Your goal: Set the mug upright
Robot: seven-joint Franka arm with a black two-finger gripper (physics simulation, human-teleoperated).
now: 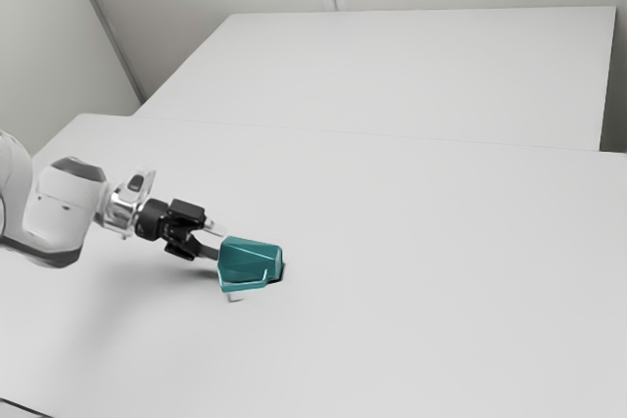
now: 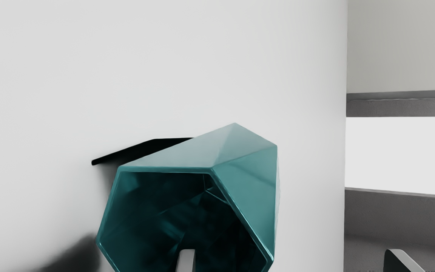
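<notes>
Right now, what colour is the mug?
Teal, showing best in the wrist view.

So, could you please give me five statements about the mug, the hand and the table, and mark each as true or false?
1. The mug lies on its side. True.
2. The mug's mouth faces away from the hand. False: it faces the hand.
3. The fingers are shut on the mug. False: they stand open, one against the view of the mouth, the other outside the mug.
4. The mug is teal. True.
5. The table is black. False: it is whitish.
</notes>
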